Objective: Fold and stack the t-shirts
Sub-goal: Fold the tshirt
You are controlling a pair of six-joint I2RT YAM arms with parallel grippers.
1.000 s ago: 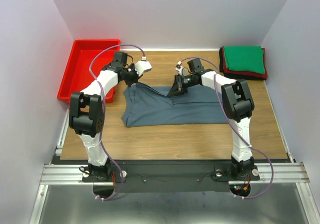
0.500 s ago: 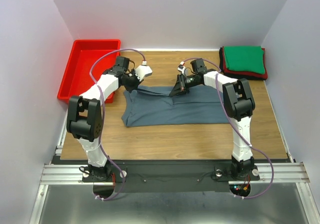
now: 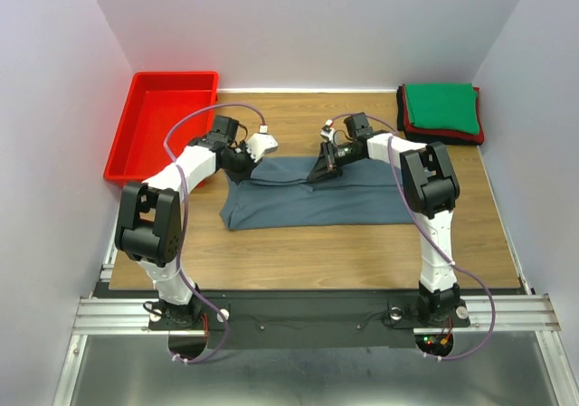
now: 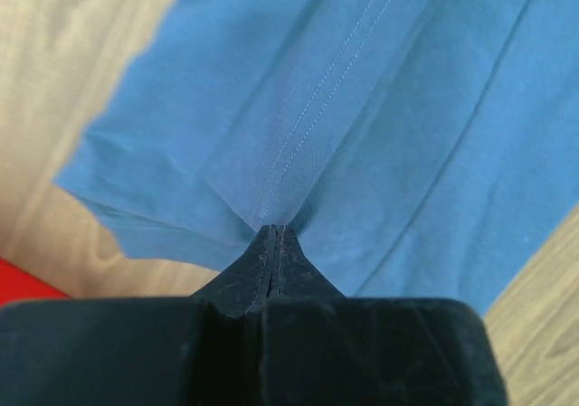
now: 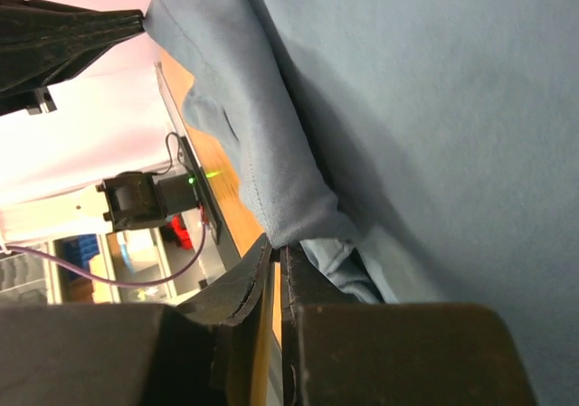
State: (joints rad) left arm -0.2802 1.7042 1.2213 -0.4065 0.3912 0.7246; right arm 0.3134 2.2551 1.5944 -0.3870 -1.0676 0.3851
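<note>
On the wooden table, a folded stack of green, red and black shirts sits finished at the far right corner. The slate blue-grey t-shirt lies mid-table, seemingly partly folded. The left gripper and right gripper each pinch its far edge, so its folding and stacking remain.

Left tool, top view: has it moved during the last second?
Yes. The left tool, pinching the blue-grey t-shirt, slid toward the arm bases, further from the far rim of the red tray.

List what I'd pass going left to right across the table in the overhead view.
In order: red tray → left gripper → right gripper → stack of folded t-shirts, green on top. The blue-grey t-shirt, pinched by both grippers, spans the middle, so it's left out.
</note>
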